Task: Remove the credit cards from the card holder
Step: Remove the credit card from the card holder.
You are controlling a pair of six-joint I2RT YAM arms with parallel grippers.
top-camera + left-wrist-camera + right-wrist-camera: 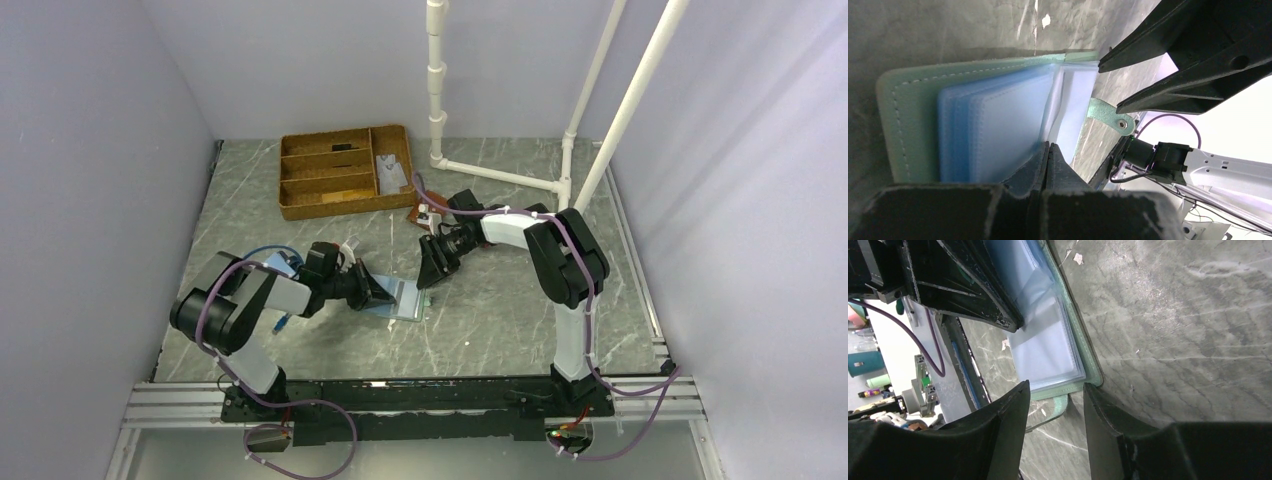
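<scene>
Flagging risks: the light blue bifold card holder w/ greenish stitched edge (402,302) lies open and flat on the grey marble-look table (500,330), mid-table between both arms. Left gripper (1048,148) is fully closed, tips planted on the edge of the clear-blue plastic sleeves (998,125); can't tell if it pinches a leaf or just presses down. Right gripper (1055,387) is roughly half open, holding nothing, hovering just off the holder's right end w/ the green snap tab (1052,409) under the gap. Credit cards: none visibly out. Sleeves look whitish inside, but I can't tell card from plastic. There's a pale flat piece in the right bay of the brown wooden divider tray (340,170) at the back, too small to ID. Risks IMO: right fingers catch sleeve film or the tab instead of a card edge, so the whole holder drags or lifts. Left hold is a narrow contact, so the holder may pivot round it. A thin card flat in a pocket gives little to grip, so slip is likely. Grippers sit close together, so collision margin is slim.
</scene>
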